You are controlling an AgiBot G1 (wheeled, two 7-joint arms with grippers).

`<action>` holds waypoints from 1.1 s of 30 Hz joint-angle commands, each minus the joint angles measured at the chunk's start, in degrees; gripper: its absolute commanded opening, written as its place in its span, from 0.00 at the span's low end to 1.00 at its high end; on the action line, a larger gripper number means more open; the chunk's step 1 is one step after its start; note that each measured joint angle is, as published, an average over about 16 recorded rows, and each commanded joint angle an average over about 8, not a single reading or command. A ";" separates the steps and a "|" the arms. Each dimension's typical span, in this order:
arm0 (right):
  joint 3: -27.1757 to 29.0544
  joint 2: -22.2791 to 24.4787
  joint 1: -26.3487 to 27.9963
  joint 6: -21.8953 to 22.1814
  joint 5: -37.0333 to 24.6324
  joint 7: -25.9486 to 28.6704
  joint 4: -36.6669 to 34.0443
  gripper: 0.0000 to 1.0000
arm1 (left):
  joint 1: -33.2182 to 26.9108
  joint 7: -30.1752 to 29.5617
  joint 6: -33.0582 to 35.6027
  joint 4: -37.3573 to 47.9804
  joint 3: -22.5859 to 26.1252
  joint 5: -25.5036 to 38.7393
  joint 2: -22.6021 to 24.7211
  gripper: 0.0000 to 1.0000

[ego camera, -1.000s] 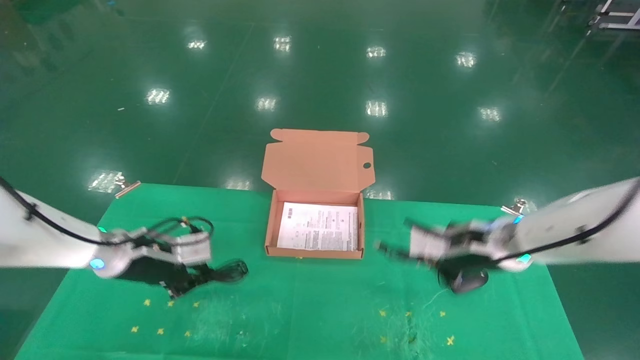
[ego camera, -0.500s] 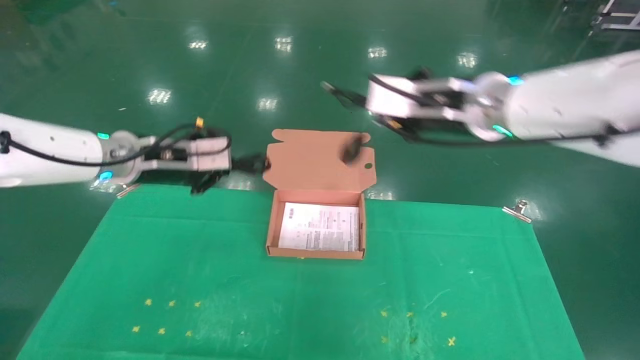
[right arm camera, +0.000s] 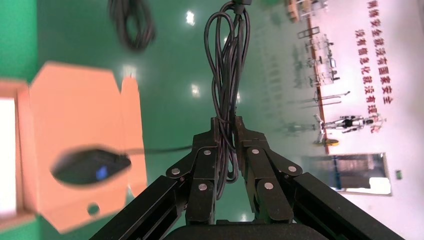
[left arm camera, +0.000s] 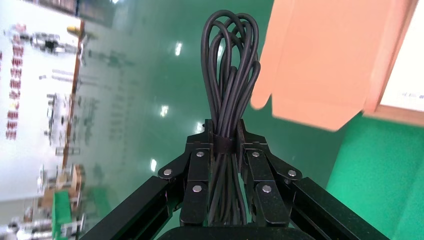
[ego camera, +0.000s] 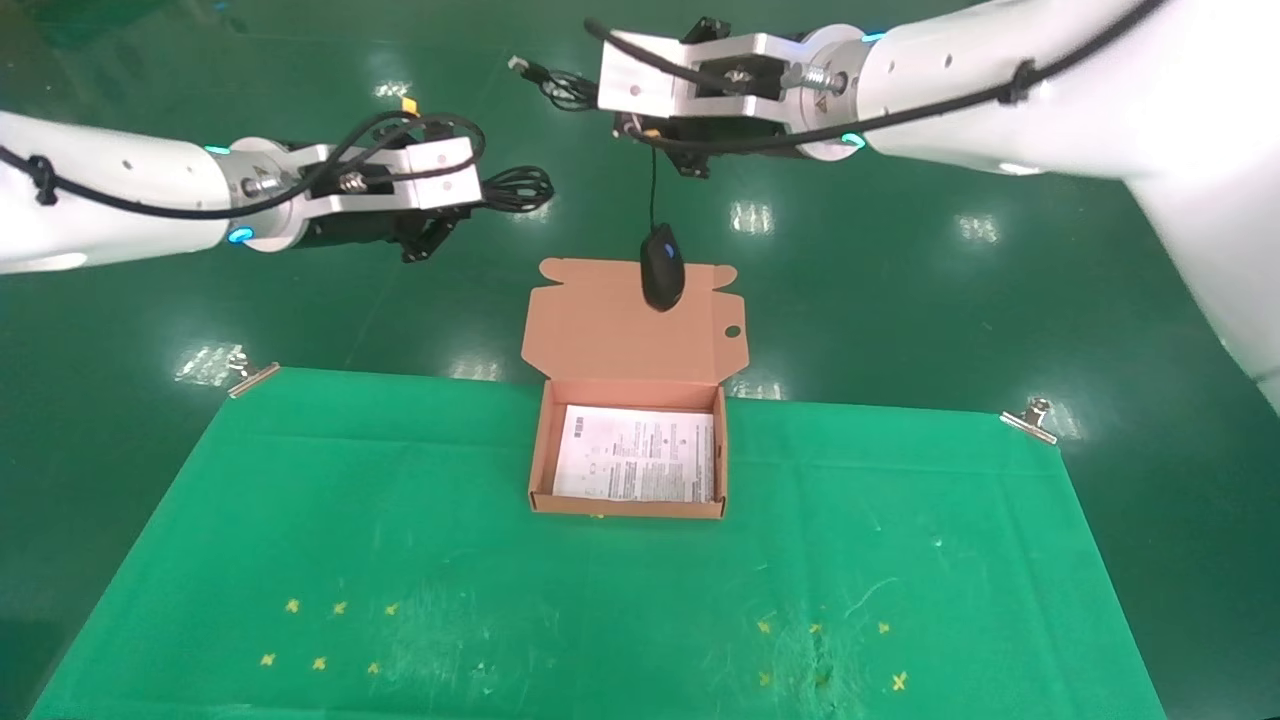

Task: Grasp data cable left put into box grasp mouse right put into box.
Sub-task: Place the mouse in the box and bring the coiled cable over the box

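My left gripper (ego camera: 480, 193) is raised left of the box and shut on the data cable (ego camera: 517, 187), a black oval coil; the left wrist view shows the jaws (left arm camera: 224, 131) clamped on the coil (left arm camera: 230, 70) at its band. My right gripper (ego camera: 592, 88) is high above the box's far side, shut on the bundled cord (right arm camera: 227, 65) of the mouse. The black mouse (ego camera: 662, 268), with its blue light, hangs by that cord in front of the open lid; it also shows in the right wrist view (right arm camera: 90, 167). The box (ego camera: 541, 450) lies open on the mat with a white sheet inside.
The green mat (ego camera: 400, 560) covers the table and is held by metal clips at the far left (ego camera: 252, 377) and far right (ego camera: 1030, 416). Yellow marks (ego camera: 330, 632) dot the near part. Glossy green floor lies beyond the table.
Both arms rose from the mat and moved toward the box. The left one carries the cable coil. The mouse was lifted by its cord and now hangs over the lid.
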 commanded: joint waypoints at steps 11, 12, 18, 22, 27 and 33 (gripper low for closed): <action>-1.64 -2.94 0.32 0.31 1.93 -3.95 -4.31 0.00 | -0.59 -1.65 0.27 1.89 1.01 2.88 -0.47 0.00; -1.94 -3.09 0.14 0.50 2.01 -4.03 -4.50 0.00 | -0.48 -2.07 0.38 1.87 1.16 3.32 -0.72 0.00; -4.35 -3.68 -1.29 1.30 3.33 -4.34 -5.39 0.00 | 0.22 -5.90 1.20 0.98 2.19 6.71 -2.33 0.00; -6.43 -3.86 -2.53 1.51 4.79 -4.17 -5.24 0.00 | 0.56 -9.48 2.10 -0.32 2.97 9.76 -3.65 0.00; -9.28 -4.06 -3.98 1.96 6.83 -3.45 -4.12 0.00 | 0.82 -14.16 3.57 -2.54 3.84 13.52 -4.85 0.00; -13.28 -4.38 -5.04 3.55 9.43 -2.08 -2.41 0.00 | 1.46 -18.14 4.63 -5.77 4.29 16.17 -5.59 0.00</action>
